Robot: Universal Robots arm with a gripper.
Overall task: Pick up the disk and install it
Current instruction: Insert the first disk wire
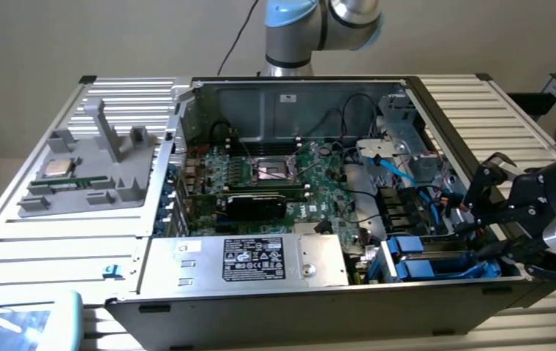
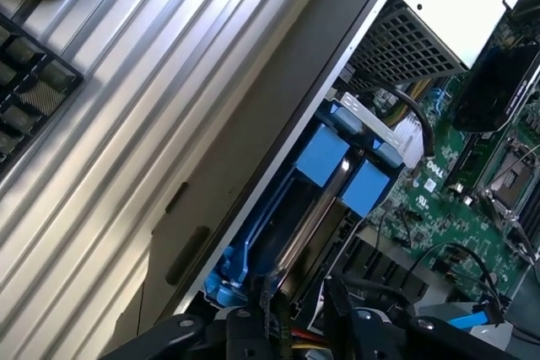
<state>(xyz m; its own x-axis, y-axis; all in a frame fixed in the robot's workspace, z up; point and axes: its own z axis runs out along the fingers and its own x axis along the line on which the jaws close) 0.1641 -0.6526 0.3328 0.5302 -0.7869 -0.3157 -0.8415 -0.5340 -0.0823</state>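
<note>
The disk (image 1: 424, 265), a silver-grey drive in a bright blue carrier, stands on edge in the drive bay at the front corner of the open computer case (image 1: 288, 296), on the exterior view's right. My gripper (image 1: 488, 252) reaches in over the case's side wall at the disk's outer end. In the wrist view the blue carrier (image 2: 325, 158) runs down the bay and its near end lies left of my black fingers (image 2: 240, 326). My gripper (image 2: 291, 314) is half open beside that end of the disk.
A silver box with a black label (image 1: 258, 259) lies beside the bay. The motherboard (image 1: 278, 175) and loose blue cables (image 1: 395, 172) fill the case behind. A grey holder with a small square chip (image 1: 58, 168) sits on the ribbed metal table (image 1: 53, 241).
</note>
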